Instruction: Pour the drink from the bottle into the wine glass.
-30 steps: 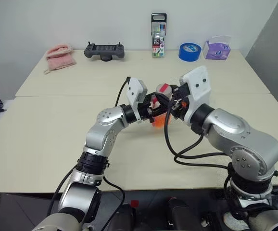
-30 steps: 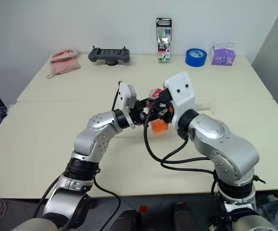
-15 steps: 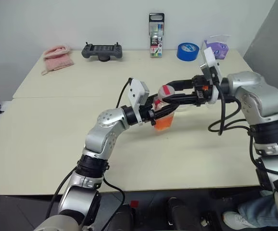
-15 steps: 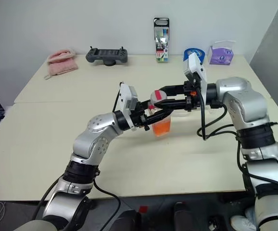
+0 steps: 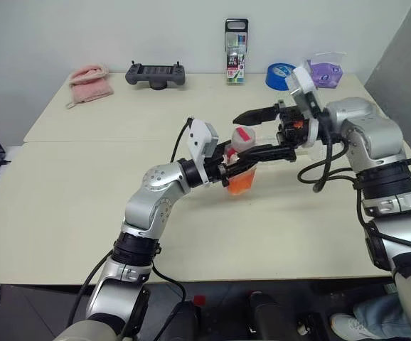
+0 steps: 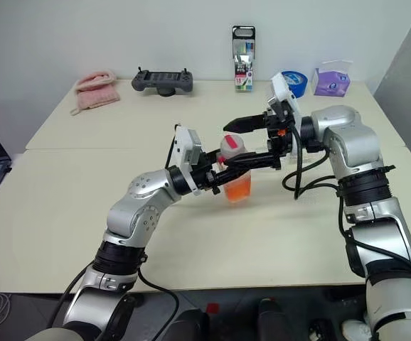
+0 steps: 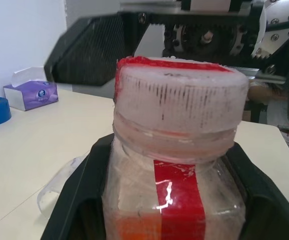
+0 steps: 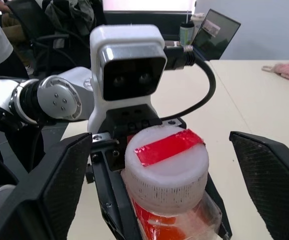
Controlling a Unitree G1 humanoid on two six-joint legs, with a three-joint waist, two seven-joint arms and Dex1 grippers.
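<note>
The left gripper (image 6: pixel 216 175) is clamping the bottle (image 6: pixel 235 172) upright, long axis vertical. The right gripper (image 6: pixel 242 142) is spreading its fingers wide, one on each side of the ribbed, whitish cap (image 8: pixel 165 162), apart from it. Red tape is crossing the cap's flat top. Orange drink (image 5: pixel 240 182) is sitting low inside clear plastic.

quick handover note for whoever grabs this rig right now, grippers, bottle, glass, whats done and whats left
Left gripper: shut on the bottle, holding it upright above the table.
Right gripper: open, fingers either side of the cap, not gripping.
Wine glass: seems to lie on its side on the table behind the bottle, hard to make out.
Done: bottle picked up.
Left: cap still on, take it off, stand the glass up if needed, pour the drink.
</note>
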